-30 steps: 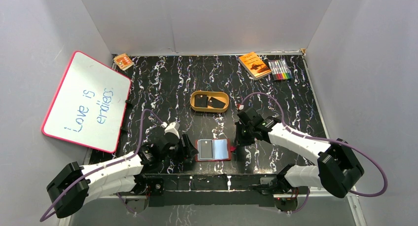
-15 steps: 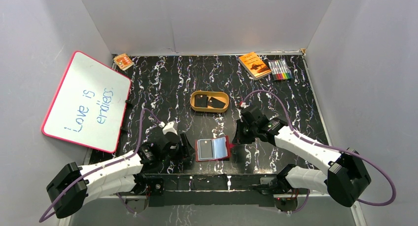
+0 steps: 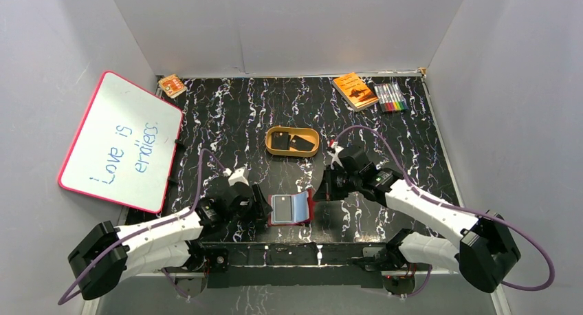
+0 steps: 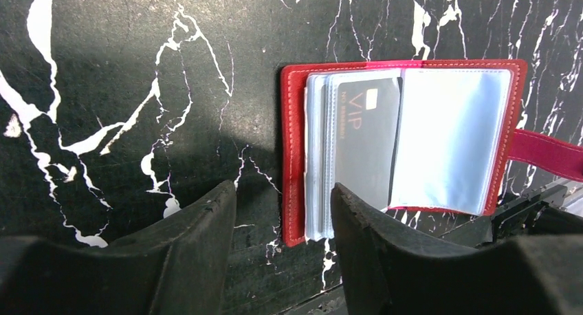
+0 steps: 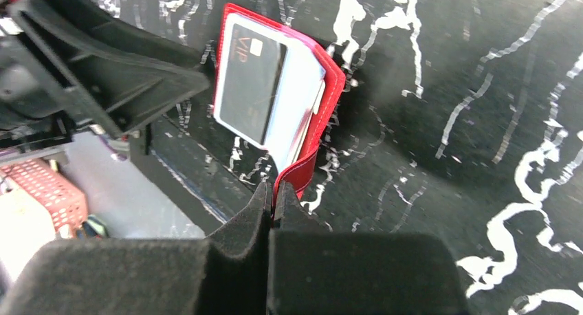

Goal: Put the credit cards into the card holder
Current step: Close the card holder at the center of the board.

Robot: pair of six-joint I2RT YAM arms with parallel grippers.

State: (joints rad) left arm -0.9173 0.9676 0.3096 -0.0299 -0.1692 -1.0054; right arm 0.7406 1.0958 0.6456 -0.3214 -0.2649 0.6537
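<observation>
The red card holder (image 3: 290,208) lies near the table's front edge, its right flap raised partway. A black credit card (image 4: 364,139) marked VIP sits in one of its clear pockets. My right gripper (image 5: 273,191) is shut on the card holder's red tab (image 5: 302,170) and holds that flap up. My left gripper (image 4: 282,222) is open, with the holder's left edge (image 4: 294,157) between its fingers, touching neither. Two more black credit cards (image 3: 280,142) (image 3: 301,143) lie in the tan oval dish (image 3: 311,152) behind the holder.
A pink-framed whiteboard (image 3: 120,142) leans at the left wall. An orange booklet (image 3: 355,89) and a pack of markers (image 3: 390,96) lie at the back right. A small orange packet (image 3: 171,86) is at the back left. The table's front edge (image 4: 357,298) runs just below the holder.
My right gripper has moved left and up with the tab, folding the holder's right flap from flat to partly raised. The left gripper's fingers have narrowed around the holder's left edge.
</observation>
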